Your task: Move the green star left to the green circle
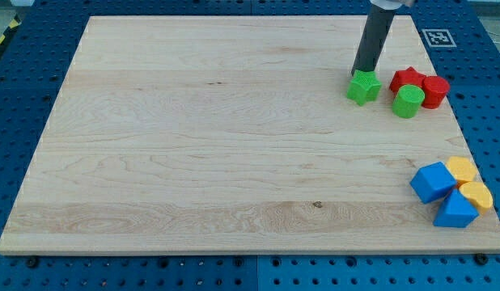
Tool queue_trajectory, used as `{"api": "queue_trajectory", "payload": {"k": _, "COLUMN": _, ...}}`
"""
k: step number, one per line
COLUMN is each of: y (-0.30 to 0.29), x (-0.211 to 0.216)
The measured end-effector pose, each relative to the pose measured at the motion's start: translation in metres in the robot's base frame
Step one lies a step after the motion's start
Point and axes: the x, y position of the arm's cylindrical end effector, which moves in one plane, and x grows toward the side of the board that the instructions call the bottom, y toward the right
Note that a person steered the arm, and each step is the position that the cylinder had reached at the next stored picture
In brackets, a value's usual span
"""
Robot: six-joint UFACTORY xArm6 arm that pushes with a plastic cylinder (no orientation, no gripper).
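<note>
My tip [362, 73] touches green star [363, 87] at its 12 o'clock; green circle [408, 102] at 3 o'clock; no pincer fitted; pale wooden board [218, 145] on blue pegboard [485, 97]

My tip [362, 73], the lower end of the straight dark rod, touches the top edge of the small green star block [363, 87]; the green circle block [408, 102] sits toward the view's right of my tip, touching a red star block [407, 78] and a second red block [434, 90]; all rest on the pale wooden board [218, 145]; far below my tip toward the view's bottom right cluster a blue cube [433, 181], a blue triangular block [455, 212] and two yellow blocks [462, 169] [477, 195].
</note>
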Motion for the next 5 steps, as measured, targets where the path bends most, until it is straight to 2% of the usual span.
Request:
{"api": "queue_trajectory", "payload": {"k": 1, "y": 0.0, "x": 0.0}}
{"api": "queue_trajectory", "payload": {"k": 2, "y": 0.004, "x": -0.029}}
{"api": "queue_trajectory", "payload": {"k": 3, "y": 0.047, "x": -0.057}}
{"api": "queue_trajectory", "payload": {"k": 4, "y": 0.119, "x": -0.058}}
{"api": "queue_trajectory", "payload": {"k": 5, "y": 0.165, "x": -0.033}}
